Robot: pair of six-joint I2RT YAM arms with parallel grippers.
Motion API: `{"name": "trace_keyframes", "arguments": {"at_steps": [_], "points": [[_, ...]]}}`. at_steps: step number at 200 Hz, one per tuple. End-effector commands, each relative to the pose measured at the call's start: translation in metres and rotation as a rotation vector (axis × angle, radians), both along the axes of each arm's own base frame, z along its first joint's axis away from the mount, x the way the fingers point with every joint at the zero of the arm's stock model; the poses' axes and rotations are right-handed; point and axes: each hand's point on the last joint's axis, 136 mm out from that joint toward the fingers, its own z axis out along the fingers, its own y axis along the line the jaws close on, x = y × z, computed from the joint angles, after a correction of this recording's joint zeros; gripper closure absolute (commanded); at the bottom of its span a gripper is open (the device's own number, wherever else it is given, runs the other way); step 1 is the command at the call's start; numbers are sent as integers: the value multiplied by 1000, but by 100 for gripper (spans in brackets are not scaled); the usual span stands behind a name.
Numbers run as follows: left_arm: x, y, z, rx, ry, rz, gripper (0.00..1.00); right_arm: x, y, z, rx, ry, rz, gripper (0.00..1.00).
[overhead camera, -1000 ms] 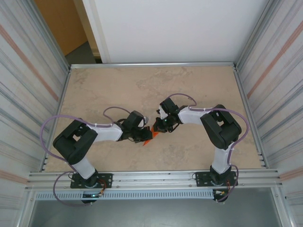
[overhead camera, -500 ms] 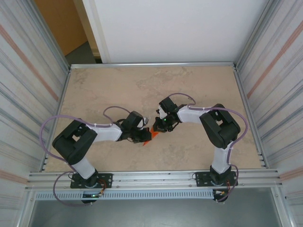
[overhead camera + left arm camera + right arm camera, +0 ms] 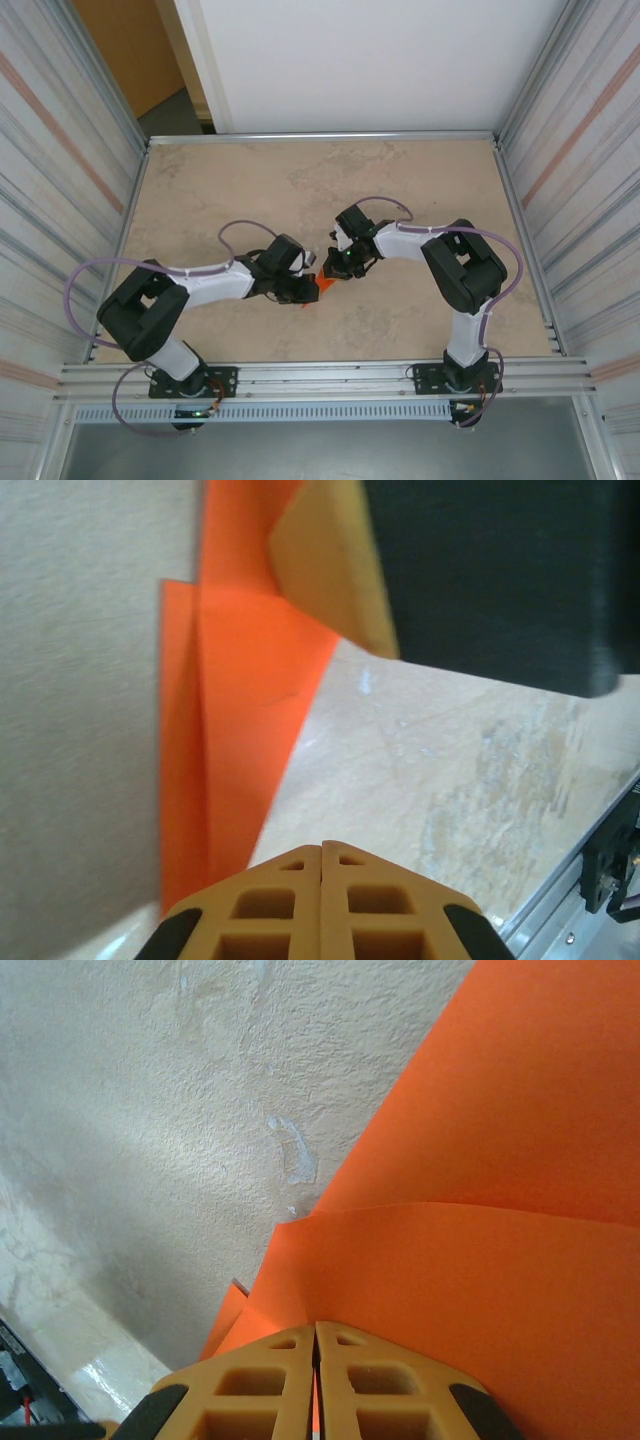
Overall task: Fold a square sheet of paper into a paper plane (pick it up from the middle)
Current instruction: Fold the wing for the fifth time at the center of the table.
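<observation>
The orange paper, folded into layered flaps with a long crease, lies mid-table between the two arms. My right gripper is shut on it; in the right wrist view a sliver of orange shows between the closed fingers, and the paper spreads out ahead. My left gripper is shut just left of the paper. In the left wrist view its fingertips meet with nothing between them, the paper lying beside them. The right gripper's finger touches the paper's top.
The beige stone-patterned tabletop is fenced by metal rails, with a slotted rail along the near edge. Corrugated walls rise at left and right. Purple cables loop from both arms.
The left arm's elbow has swung out to the left and its gripper has risen slightly. The right gripper has stayed in place, still holding the paper.
</observation>
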Motion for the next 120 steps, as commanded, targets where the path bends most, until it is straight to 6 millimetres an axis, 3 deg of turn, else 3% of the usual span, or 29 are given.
{"name": "trace_keyframes", "arguments": {"at_steps": [1, 120], "points": [[-2, -5, 5, -7, 3, -13, 100, -23, -35, -45, -188, 104, -16, 91], [2, 12, -18, 42, 47, 43, 100, -25, -37, -49, -202, 115, -13, 91]]}}
